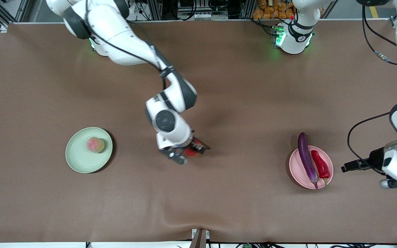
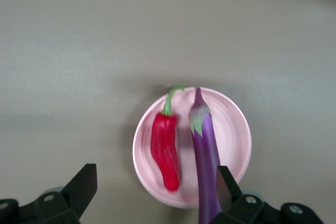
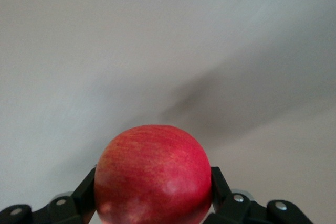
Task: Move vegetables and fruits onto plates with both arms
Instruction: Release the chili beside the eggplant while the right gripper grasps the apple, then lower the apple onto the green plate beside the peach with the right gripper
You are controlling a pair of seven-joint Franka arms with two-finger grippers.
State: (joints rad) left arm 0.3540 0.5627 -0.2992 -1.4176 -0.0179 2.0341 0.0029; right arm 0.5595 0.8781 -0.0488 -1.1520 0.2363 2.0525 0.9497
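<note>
At the table's middle, my right gripper is shut on the round red apple, one finger on each side. The peach lies on the mint green plate toward the right arm's end. The purple eggplant and the red chili pepper lie side by side on the pink plate. The eggplant's thick end hangs over the rim. My left gripper hangs open and holds nothing, in the air beside the pink plate at the left arm's end.
Brown cloth covers the whole table and wrinkles slightly near the front edge. A small bracket sticks up at the middle of that edge. Both arm bases stand along the back edge.
</note>
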